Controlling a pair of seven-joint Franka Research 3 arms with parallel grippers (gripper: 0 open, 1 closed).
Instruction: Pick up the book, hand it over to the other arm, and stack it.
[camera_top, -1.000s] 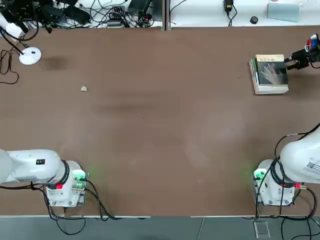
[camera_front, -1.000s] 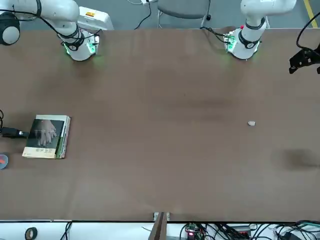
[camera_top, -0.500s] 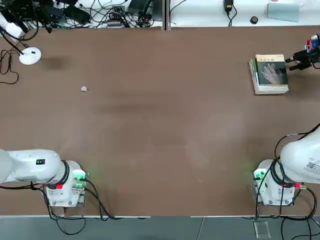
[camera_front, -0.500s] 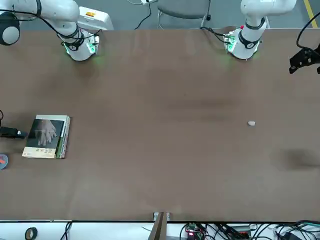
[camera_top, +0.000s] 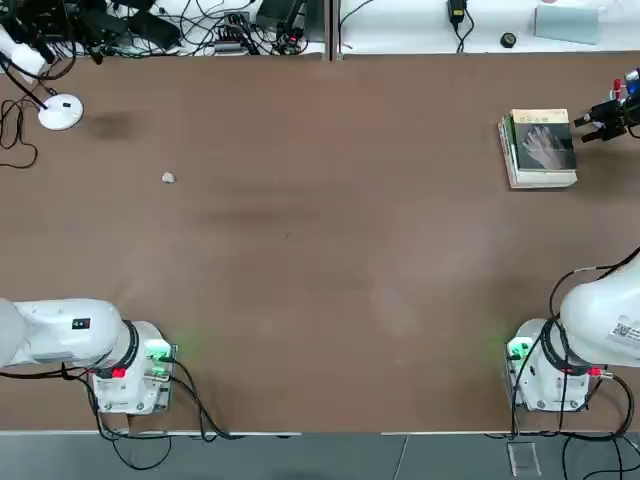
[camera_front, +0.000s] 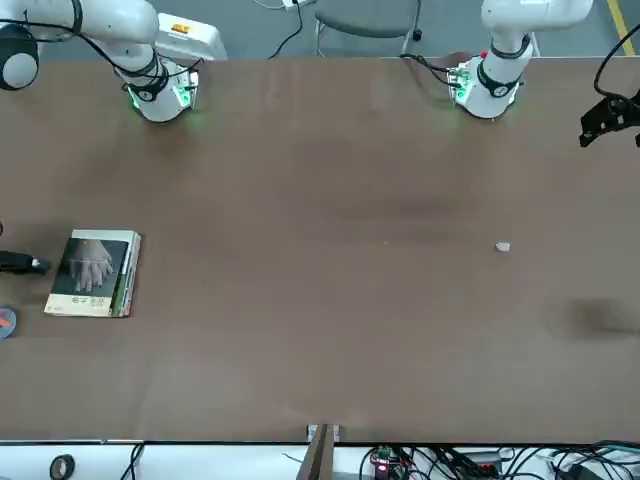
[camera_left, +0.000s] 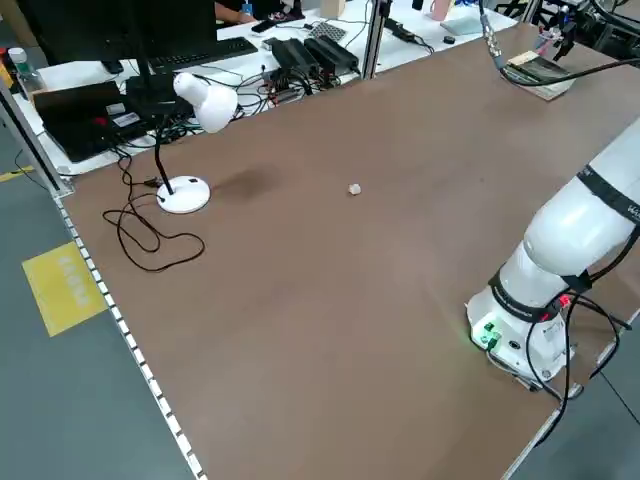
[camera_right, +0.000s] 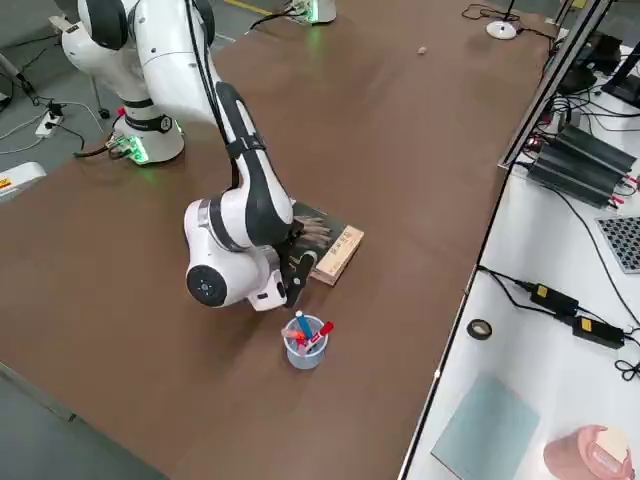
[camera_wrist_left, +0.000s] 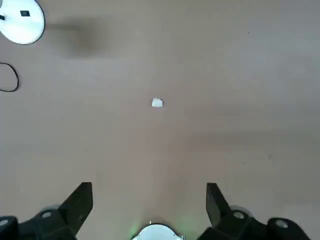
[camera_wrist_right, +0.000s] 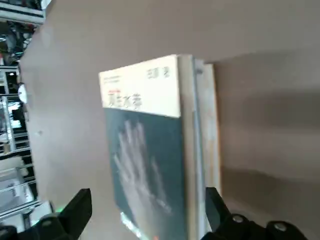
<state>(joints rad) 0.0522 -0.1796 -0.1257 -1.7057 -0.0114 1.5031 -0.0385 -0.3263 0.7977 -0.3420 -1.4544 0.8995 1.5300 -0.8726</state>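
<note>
The book (camera_top: 546, 146), dark grey with a pale hand and a tan band, lies flat on a thicker green-and-white book (camera_top: 513, 152) at the table's far right. The front view shows the book (camera_front: 90, 268) too. My right gripper (camera_top: 601, 122) is open, low over the table just to the right of the stack and clear of it. Through the right wrist camera the book (camera_wrist_right: 145, 150) lies between and beyond the spread fingers (camera_wrist_right: 76, 207). My left gripper (camera_wrist_left: 148, 205) is open and holds nothing, high above the table's left part.
A cup of pens (camera_right: 305, 345) stands close beside the right gripper, near the table's right edge. A white desk lamp (camera_top: 60, 112) sits at the far left corner. A small white scrap (camera_top: 168, 178) lies on the left half. Cables and electronics line the far edge.
My right gripper has barely moved and is still beside the book. The book has stayed on the stack. The left arm has not moved.
</note>
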